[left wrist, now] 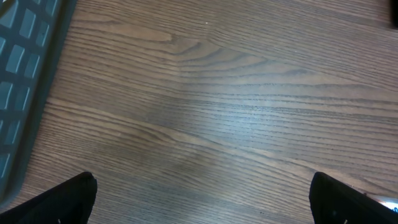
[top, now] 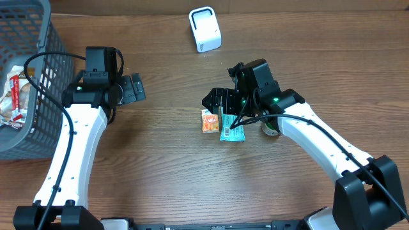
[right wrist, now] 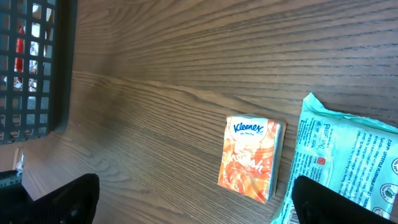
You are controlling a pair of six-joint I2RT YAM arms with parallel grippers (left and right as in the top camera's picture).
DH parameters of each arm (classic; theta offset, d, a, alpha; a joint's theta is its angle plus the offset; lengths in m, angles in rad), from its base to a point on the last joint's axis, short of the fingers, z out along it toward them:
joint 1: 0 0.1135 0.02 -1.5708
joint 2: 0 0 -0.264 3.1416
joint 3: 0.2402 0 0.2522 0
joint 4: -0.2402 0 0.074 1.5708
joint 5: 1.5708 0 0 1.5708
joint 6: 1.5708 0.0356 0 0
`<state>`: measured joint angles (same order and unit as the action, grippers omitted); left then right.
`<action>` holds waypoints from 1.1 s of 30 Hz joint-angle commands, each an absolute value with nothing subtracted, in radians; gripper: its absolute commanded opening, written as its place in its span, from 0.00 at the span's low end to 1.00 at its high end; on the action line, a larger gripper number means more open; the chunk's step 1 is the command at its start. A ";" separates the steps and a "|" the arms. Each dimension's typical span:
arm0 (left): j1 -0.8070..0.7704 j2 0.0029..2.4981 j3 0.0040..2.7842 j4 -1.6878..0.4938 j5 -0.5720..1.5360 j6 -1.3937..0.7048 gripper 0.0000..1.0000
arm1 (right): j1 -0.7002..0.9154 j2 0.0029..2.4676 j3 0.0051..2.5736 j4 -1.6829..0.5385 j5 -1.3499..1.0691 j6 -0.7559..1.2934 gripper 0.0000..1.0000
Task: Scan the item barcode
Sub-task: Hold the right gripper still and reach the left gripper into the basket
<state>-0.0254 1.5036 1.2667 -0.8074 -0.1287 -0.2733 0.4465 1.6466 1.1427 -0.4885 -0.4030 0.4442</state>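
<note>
On the bench (top: 166, 166), right of centre: teal packet (top: 232, 131) lies flat, printed side up, barcode showing in overhead. Orange Kleenex pack (top: 209, 121) lies just beside it on the left. White scanner (top: 204, 29) stands at the far edge, well apart from both.

Right arm: comes up from the near-right corner and runs diagonally left and away, wrist above the packs. Right end effector (top: 214, 102) points left and sits over the far edge of the two packs. It's spread fully wide and holds nothing. In the right wrist view its fingers (right wrist: 68, 199) sit in the bottom corners, with the Kleenex pack between them and the teal packet by the other finger. It's well above the bench.

Left arm: runs from the near-left corner straight away along the left side, wrist turned right. Left end effector (top: 135, 88) points right over bare wood, near the basket (top: 48, 70). It's also fully wide and empty; the left wrist view shows only wood grain between the tips.

The basket at far left has a snack bag (top: 13, 96) inside. A small round thing (top: 271, 130) is half hidden under the right forearm; can't tell what it is.
</note>
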 commanded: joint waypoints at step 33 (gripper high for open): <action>0.511 1.575 1.948 -0.808 -0.205 0.065 1.00 | 0.442 1.628 1.164 -0.484 -0.393 0.437 1.00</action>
